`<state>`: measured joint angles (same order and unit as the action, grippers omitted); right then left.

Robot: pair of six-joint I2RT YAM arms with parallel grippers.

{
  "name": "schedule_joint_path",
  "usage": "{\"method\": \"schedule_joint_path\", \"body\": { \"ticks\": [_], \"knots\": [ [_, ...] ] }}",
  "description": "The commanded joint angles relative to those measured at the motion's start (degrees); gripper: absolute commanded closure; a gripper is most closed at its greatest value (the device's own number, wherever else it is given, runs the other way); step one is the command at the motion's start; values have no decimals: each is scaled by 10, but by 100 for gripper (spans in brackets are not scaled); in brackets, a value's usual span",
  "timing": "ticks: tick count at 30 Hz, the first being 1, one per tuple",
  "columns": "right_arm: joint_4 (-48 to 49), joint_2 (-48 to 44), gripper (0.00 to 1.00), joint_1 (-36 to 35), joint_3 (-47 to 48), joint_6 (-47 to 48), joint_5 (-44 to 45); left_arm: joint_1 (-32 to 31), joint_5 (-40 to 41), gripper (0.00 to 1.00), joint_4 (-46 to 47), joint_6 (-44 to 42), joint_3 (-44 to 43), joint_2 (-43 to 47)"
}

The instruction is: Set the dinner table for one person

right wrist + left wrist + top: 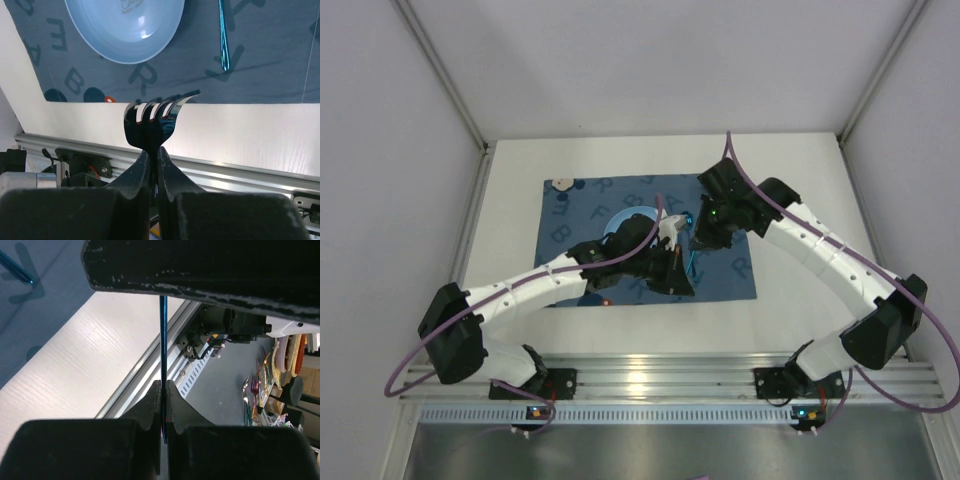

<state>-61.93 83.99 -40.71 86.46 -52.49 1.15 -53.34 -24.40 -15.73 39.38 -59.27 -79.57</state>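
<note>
Matte white dinner table [620, 160] bears a ribbed aluminium rail [670, 378].

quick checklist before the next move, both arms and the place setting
1. right gripper shut on the dark shiny metal fork: ok
2. left gripper shut on a thin blue utensil seen edge-on: ok
3. which utensil that is: cannot tell
4. light blue round plate on the dark blue lettered cloth: ok
5. slim blue utensil on the cloth, apart from the plate: ok
6. fork set down: not ok
</note>
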Motion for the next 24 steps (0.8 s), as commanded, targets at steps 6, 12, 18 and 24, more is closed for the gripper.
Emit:
{"method": "schedule_joint_path", "body": {
  "ticks": [6, 12, 18, 24],
  "knots": [
    [77, -5, 33, 13, 12, 78, -79, -5, 52, 100, -48, -15, -61, -2],
    [52, 10, 6, 21, 83, 121, -79, 11, 118, 100, -109, -32, -32, 41],
    [-5, -15, 0, 25, 127, 156, -51, 99, 97, 100, -158, -70, 6, 82],
    [-28, -90, 0, 36, 69, 167, -25, 235, 66, 100, -197, -142, -6, 74]
  ]
}}
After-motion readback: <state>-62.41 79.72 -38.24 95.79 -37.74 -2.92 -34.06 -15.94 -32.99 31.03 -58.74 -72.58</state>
